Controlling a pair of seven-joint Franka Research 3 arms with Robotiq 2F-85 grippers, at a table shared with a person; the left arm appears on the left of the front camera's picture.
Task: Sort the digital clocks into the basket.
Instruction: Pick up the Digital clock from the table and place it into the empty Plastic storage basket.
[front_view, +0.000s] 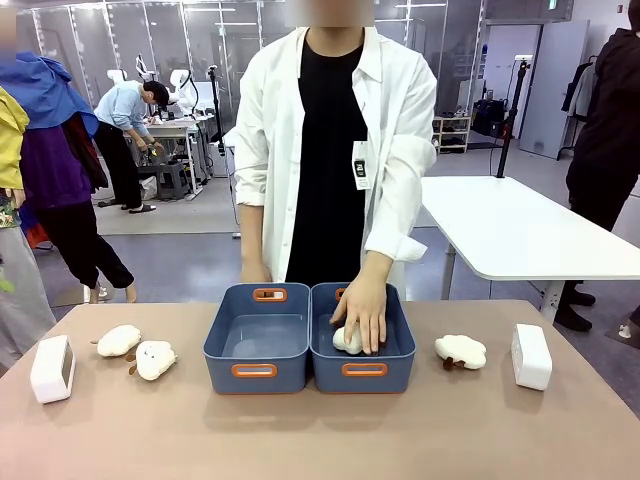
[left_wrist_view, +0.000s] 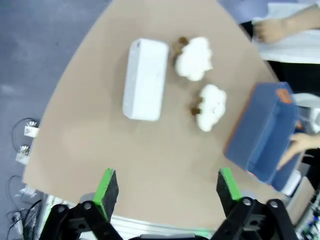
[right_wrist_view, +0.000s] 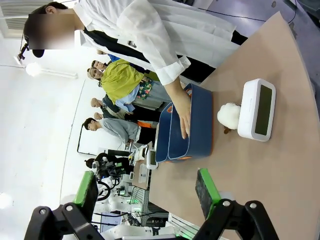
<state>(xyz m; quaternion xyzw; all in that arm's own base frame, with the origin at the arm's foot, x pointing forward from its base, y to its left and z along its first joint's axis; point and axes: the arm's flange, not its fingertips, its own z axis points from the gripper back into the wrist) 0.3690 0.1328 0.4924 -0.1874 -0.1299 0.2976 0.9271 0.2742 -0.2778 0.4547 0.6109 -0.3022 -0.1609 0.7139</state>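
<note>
Two white digital clocks stand on the brown table: one (front_view: 52, 368) at the far left, the other (front_view: 531, 356) at the far right. Two slate-blue baskets with orange handle slots sit side by side in the middle, the left basket (front_view: 256, 350) and the right basket (front_view: 395, 368). The person's hand (front_view: 362, 312) presses a plush toy into the right one. My left gripper (left_wrist_view: 165, 187) hangs open short of the left clock (left_wrist_view: 145, 79). My right gripper (right_wrist_view: 147, 190) is open, well back from the right clock (right_wrist_view: 257, 109).
Two cream plush toys (front_view: 140, 351) lie left of the baskets, another (front_view: 460, 351) to their right beside the clock. The person in a white coat stands at the far table edge. The table's front strip is bare.
</note>
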